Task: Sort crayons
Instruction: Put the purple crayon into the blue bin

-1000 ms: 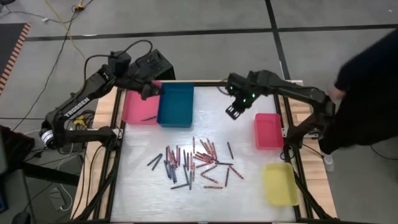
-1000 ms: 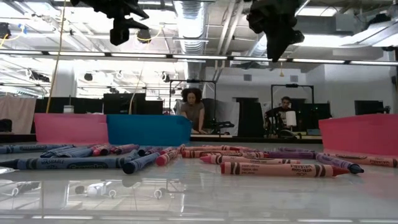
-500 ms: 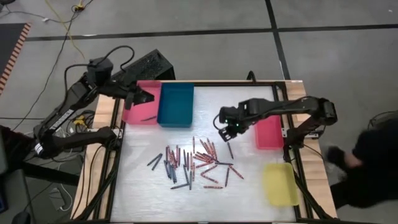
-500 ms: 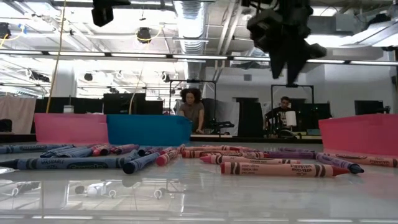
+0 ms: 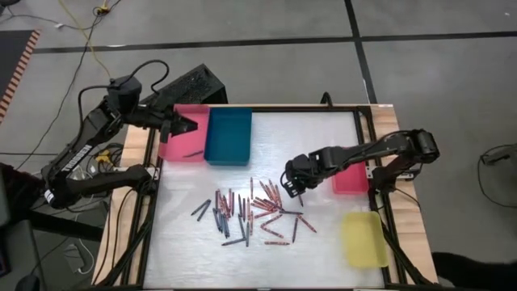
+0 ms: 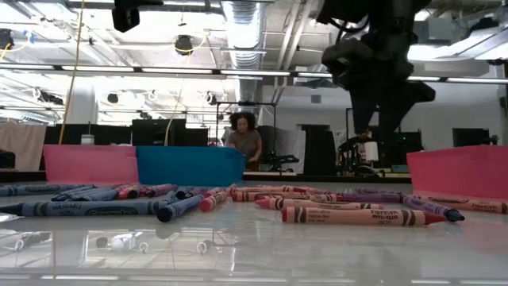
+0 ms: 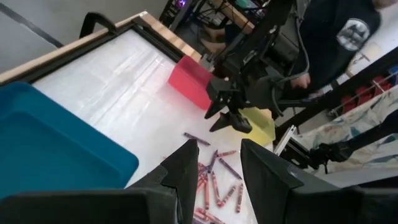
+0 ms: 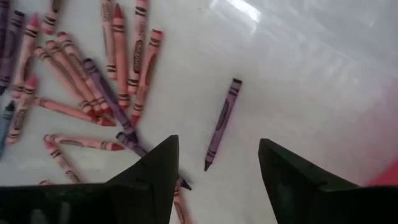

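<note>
A grey floor point(image 5: 266, 73) crossed by dark lines surrounds the table; beyond it, ceiling strip lights point(image 6: 190, 71) and a seated person point(image 6: 246, 143).

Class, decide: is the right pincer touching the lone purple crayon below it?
Apart. The right wrist view shows the right pincer open, with the purple crayon lying alone on the table, bare surface visible between it and both fingers.

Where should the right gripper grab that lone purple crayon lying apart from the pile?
Grip the purple crayon at mid-length, coming straight down, fingers across its thin width. It lies flat with bare table either side. The open right gripper already hovers near its tip.
</note>
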### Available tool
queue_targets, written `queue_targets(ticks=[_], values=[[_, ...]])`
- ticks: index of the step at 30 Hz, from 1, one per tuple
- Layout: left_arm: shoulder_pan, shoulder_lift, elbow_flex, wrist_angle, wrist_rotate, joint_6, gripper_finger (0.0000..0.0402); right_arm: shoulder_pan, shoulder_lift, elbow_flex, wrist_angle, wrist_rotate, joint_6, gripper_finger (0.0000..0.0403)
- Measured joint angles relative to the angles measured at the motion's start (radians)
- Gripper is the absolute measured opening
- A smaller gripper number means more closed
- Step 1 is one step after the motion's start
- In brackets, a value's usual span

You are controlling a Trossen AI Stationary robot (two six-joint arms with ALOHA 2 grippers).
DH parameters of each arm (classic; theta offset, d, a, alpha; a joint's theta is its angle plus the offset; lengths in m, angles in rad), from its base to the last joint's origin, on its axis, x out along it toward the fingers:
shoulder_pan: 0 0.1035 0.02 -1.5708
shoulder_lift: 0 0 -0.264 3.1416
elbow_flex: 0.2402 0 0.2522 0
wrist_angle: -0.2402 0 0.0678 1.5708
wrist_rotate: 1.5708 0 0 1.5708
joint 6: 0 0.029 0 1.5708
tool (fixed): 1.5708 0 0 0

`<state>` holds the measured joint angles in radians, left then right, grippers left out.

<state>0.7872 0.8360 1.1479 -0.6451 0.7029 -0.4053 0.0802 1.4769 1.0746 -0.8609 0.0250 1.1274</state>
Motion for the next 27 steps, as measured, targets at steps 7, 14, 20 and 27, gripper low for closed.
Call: queue_targets(ticks=[7,14,20,27], values=[[0.000,0.000,0.000,-0.023,-0.001,0.000,0.0110,0.038,0.019,-0.023,0.012,0.073,0.000,0.0212],[-0.001,0.000,0.000,-0.025,-0.002,-0.002,0.0110,0.066,0.099,-0.023,0.055,0.079,-0.010,0.0212],[-0.001,0.000,0.000,-0.033,-0.002,-0.003,0.0110,0.086,0.170,-0.023,0.081,0.052,-0.012,0.0212],[-0.001,0.000,0.000,-0.039,0.000,-0.003,0.0110,0.092,0.247,-0.021,0.101,-0.001,-0.040,0.0210]])
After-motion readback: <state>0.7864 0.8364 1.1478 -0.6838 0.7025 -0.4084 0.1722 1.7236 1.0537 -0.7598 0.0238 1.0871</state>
